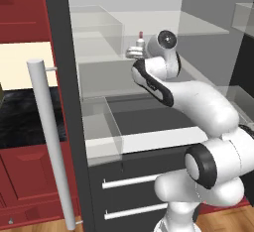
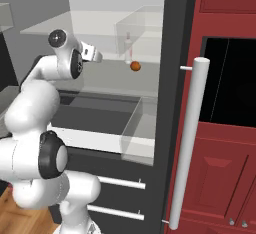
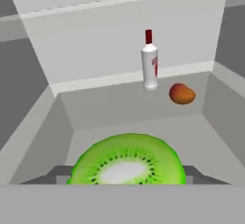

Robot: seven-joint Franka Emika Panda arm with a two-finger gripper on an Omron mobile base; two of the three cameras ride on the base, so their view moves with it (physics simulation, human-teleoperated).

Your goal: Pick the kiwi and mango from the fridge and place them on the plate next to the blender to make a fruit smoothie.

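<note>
Two fruits. Kiwi sits pinched in the gripper, inside the fridge: light, slick, bruisable, best held across its middle. Further right, mango on the shelf beside a bottle.

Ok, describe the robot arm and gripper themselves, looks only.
The arm is glossy white, built of rounded, bulbous segments with black bands at the joints and a dark round cap near the wrist. The gripper is a small pale grey block. No cables show, only small markings.
</note>
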